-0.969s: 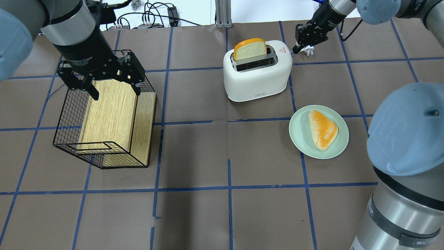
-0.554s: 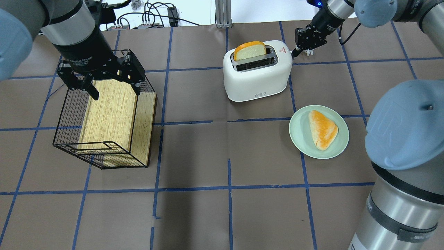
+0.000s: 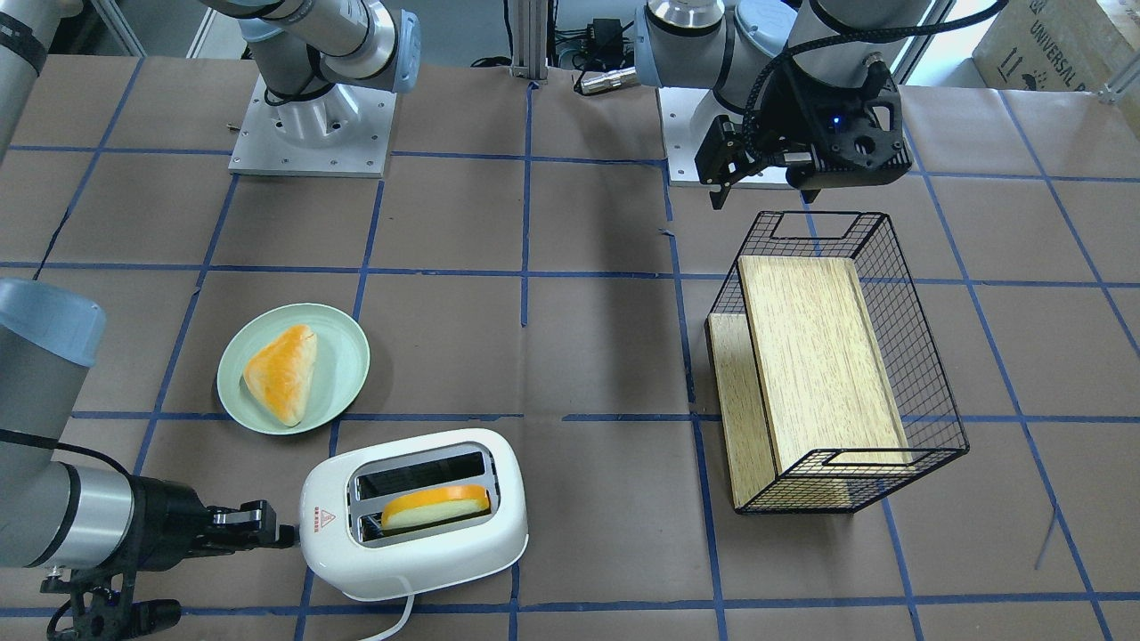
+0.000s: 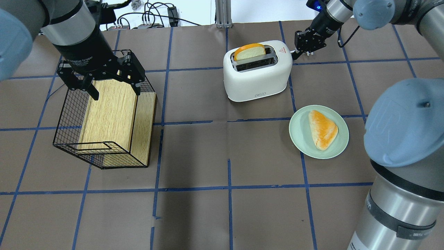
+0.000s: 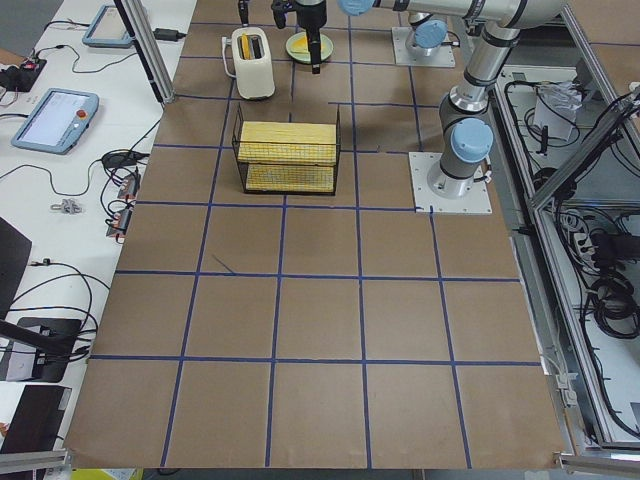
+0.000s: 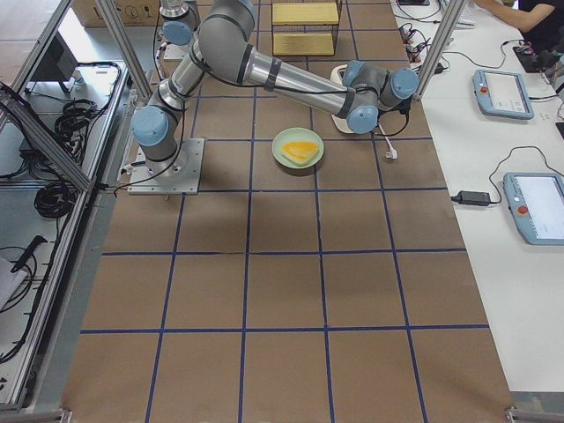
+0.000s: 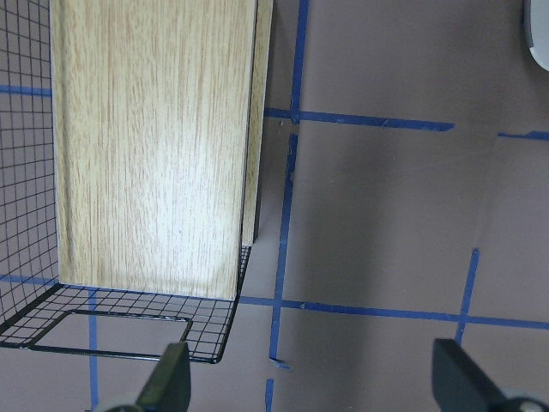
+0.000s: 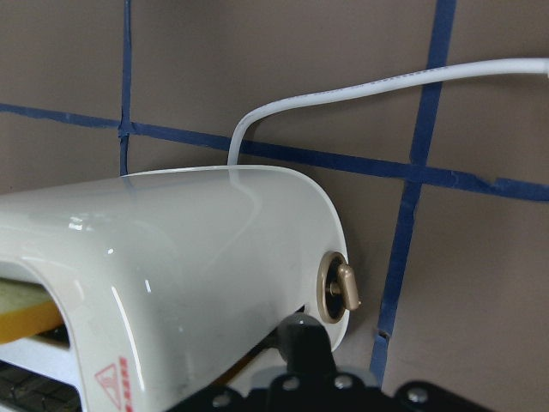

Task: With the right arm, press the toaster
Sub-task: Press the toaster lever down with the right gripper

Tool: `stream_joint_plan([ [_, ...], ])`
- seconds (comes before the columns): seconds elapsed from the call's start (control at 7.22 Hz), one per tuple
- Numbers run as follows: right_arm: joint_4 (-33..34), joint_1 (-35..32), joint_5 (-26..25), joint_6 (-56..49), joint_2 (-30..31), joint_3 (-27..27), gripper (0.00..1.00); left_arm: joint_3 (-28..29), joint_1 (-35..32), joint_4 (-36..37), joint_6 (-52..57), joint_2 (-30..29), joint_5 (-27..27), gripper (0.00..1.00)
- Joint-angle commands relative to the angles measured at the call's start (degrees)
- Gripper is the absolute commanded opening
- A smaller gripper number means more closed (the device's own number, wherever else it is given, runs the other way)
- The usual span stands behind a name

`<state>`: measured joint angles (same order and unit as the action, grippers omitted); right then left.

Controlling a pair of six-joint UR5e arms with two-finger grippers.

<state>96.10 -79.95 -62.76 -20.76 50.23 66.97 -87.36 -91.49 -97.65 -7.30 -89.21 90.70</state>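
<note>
We find the toaster [image 4: 257,71] standing on the table [image 4: 222,215], out toward the side away from the robot, with a slice of bread [image 4: 249,52] sunk partway into the slot farther from the robot. The right claw [image 4: 295,53] comes in pointing steeply down at the toaster's end that bears the red triangle mark. Its prongs look pressed together into one narrow tip that touches that end wall. From the right wrist camera only a rounded black tip shows, tucked under the toaster's curve just beside a small brass knob [image 8: 341,287]. The lever there is hidden behind the tip, so we cannot tell how far down it sits. A white cord [image 8: 343,94] leaves the toaster and is cut off at the picture's edge. Near the toaster, on its robot side, a green plate [image 4: 295,139] carries a triangular bun [image 4: 322,129]. Well apart, on the toaster's other side, the left claw [image 4: 115,91] hangs spread wide and empty above a wire basket [image 4: 69,114] that holds a wooden board [image 4: 111,111].
</note>
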Motion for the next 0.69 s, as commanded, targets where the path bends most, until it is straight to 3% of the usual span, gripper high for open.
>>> stream_joint_plan([
  [0.0,-0.04,0.06,0.01,-0.07,-0.66,0.00,0.09,0.00,0.00,0.00,0.00,0.00,0.00,1.00],
  [0.55,0.05,0.06,0.01,-0.07,-1.62,-0.17,0.09,0.00,0.00,0.00,0.00,0.00,0.00,1.00],
])
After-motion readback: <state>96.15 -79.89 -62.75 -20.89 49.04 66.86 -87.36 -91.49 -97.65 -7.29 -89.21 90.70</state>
